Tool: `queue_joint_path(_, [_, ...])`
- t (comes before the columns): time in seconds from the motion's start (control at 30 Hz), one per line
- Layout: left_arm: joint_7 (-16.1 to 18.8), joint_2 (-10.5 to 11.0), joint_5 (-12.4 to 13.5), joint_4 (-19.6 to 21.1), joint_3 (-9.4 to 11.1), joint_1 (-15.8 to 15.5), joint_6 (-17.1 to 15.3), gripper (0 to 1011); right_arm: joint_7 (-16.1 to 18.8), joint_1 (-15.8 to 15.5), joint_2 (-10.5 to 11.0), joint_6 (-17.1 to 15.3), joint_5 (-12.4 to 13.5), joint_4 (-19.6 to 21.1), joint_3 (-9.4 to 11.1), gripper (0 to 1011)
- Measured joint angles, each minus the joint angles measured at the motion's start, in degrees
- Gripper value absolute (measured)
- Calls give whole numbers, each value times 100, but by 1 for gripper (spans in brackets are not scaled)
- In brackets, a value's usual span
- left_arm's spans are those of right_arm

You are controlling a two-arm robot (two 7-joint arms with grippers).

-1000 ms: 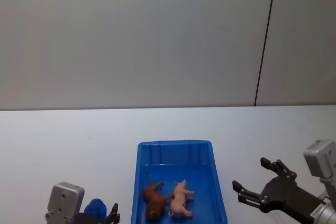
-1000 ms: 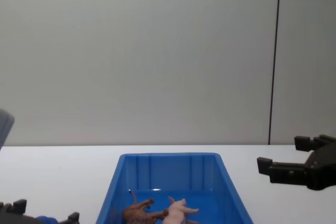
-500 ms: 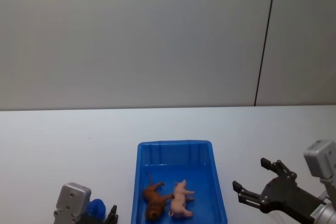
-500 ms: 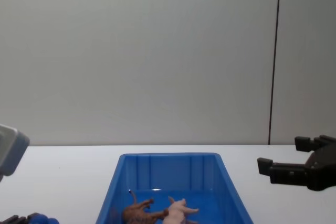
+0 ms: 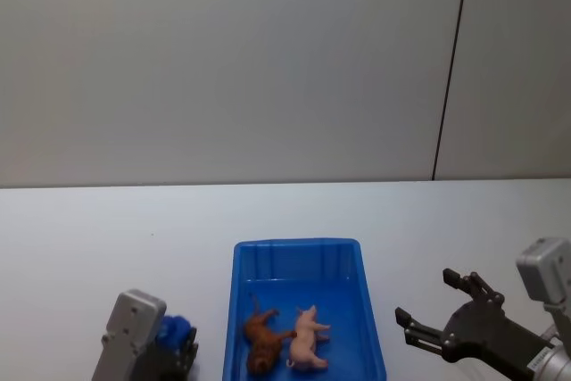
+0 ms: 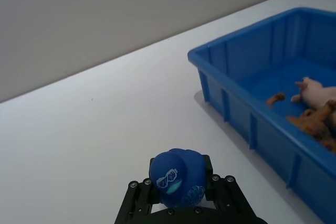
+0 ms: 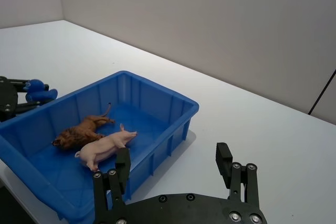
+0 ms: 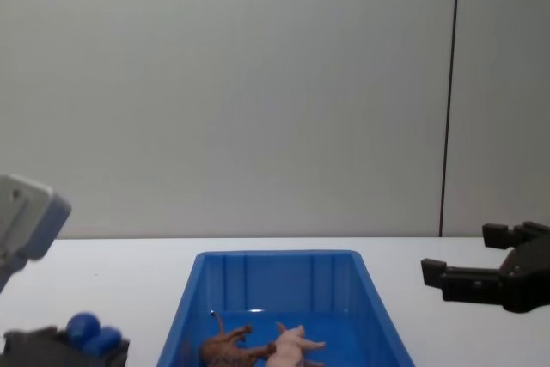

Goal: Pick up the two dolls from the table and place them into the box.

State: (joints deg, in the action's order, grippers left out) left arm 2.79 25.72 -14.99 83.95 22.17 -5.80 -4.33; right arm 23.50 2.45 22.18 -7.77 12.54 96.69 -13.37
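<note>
Pig (image 5: 308,338), brown lion (image 5: 261,338) lie in box (image 5: 297,249). Left hand (image 6: 178,195) grips blue duck (image 6: 177,178); right hand (image 5: 443,310) spread, empty.

this looks like a robot test room or lab, not a home. a wide plain white table (image 5: 134,220) stands against a bare grey panelled wall (image 5: 223,60) split by one thin dark vertical seam (image 5: 451,69). the table carries little beyond a blue plastic bin (image 5: 308,252) with toy animals (image 5: 285,338), set out between two black robot grippers.
</note>
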Motion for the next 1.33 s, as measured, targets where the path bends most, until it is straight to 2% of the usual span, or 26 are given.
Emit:
queue_joint_path(0.2, [-167,-56,181,154,-34,-151,32,413,0,0,0,0,0,0,0,1001])
queue_joint_path(0.4, [-442,-206,383,297,-34,-382,140,366,0,0,0,0,0,0,0,1001])
queue_joint_path(0.57, [-658,-346,486,324,3,-553,215,382,0,0,0,0,0,0,0,1001])
queue_joint_path(0.63, [-748,-400,520,324,22,-612,248,487,0,1,0,0,0,0,0,1001])
queue_joint_path(0.8, [-1029,-607,592,269,99,-818,368,635,0,0,0,0,0,0,0,1001])
queue_joint_path(0.83, [-1108,-665,597,236,120,-874,409,695,0,1,0,0,0,0,0,1001])
queue_joint_path(0.87, [-1108,-665,597,236,120,-874,409,695,0,1,0,0,0,0,0,1001])
queue_joint_path(0.97, [-1301,-801,596,146,173,-995,525,776,0,1,0,0,0,0,0,1001])
queue_joint_path(1.03, [-1446,-917,555,64,215,-1091,645,865,0,1,0,0,0,0,0,1001])
queue_joint_path(1.07, [-1494,-942,534,46,224,-1112,693,865,0,1,0,0,0,0,0,1001])
queue_joint_path(1.13, [-1557,-989,488,16,240,-1151,793,939,0,1,0,1,0,0,0,1001])
queue_joint_path(1.23, [-1672,-1042,404,-6,252,-1190,978,997,0,1,0,1,0,0,0,1001])
queue_joint_path(1.33, [-1757,-1063,311,4,253,-1201,1157,1001,0,1,0,0,0,0,0,1001])
